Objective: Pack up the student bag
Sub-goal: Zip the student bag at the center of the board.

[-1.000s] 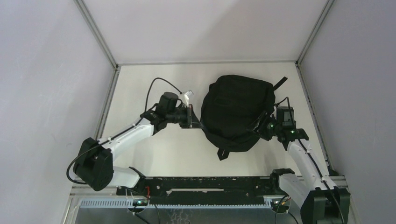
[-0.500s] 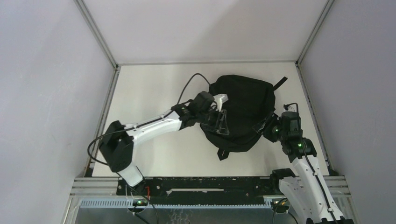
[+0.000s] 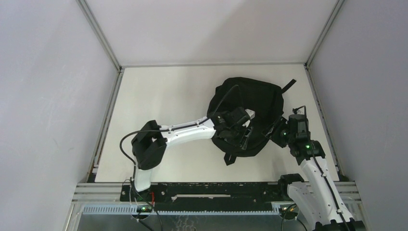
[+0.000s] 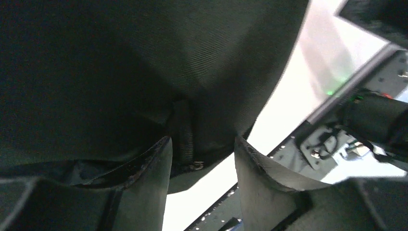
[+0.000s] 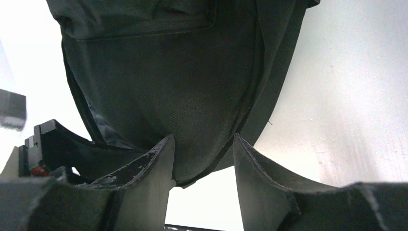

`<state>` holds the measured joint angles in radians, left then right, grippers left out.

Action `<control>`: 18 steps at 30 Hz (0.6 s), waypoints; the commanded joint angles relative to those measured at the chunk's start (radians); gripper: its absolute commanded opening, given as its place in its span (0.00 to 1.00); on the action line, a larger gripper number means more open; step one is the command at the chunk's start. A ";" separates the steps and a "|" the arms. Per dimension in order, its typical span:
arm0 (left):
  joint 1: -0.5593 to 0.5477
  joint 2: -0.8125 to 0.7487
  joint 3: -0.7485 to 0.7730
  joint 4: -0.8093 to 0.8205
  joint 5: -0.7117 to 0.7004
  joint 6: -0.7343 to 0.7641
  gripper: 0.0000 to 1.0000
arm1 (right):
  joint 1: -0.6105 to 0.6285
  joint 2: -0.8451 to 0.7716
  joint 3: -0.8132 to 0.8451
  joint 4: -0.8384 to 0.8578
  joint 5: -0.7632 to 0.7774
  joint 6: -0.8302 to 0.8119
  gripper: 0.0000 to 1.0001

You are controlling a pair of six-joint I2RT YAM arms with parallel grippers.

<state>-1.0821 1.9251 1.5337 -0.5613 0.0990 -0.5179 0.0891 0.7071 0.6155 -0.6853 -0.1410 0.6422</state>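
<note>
The student bag [image 3: 250, 98], a black rounded backpack, lies right of the table's middle. My left arm reaches across its near part, and my left gripper [image 3: 242, 134] hovers over the fabric. In the left wrist view my left gripper [image 4: 202, 139] is open, with the bag [image 4: 120, 72], a webbing strip and a small metal zip pull [image 4: 196, 165] just beyond the fingertips. My right gripper [image 3: 272, 134] is at the bag's near right edge. In the right wrist view my right gripper [image 5: 203, 137] is open, and a seamed corner of the bag [image 5: 183, 82] sits between its fingertips.
A strap end [image 3: 230, 159] trails from the bag toward the arm bases, and another strap [image 3: 287, 85] sticks out at its far right. The pale table [image 3: 159, 91] is bounded by walls at left, right and back. The black base rail [image 3: 211, 188] runs along the near edge.
My left arm has swung right, from beside the bag's left edge to over its near part, and its gripper has opened. My right arm has barely moved.
</note>
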 commanded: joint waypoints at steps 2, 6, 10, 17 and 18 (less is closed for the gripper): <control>0.005 0.015 0.067 -0.060 -0.157 0.006 0.54 | -0.011 0.007 0.032 0.011 -0.004 0.000 0.56; 0.005 0.030 0.065 -0.061 -0.163 0.003 0.50 | -0.013 0.003 0.032 0.009 -0.004 -0.002 0.56; 0.005 0.042 0.064 -0.055 -0.153 -0.010 0.40 | -0.014 -0.003 0.030 0.006 -0.009 0.002 0.56; 0.007 0.043 0.072 -0.026 -0.124 -0.020 0.51 | -0.014 -0.014 0.021 0.000 -0.020 0.004 0.56; 0.007 0.045 0.071 -0.019 -0.118 -0.027 0.51 | -0.014 -0.015 0.021 -0.002 -0.021 0.004 0.56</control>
<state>-1.0798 1.9659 1.5410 -0.6151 -0.0250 -0.5266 0.0788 0.7063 0.6155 -0.6937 -0.1524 0.6418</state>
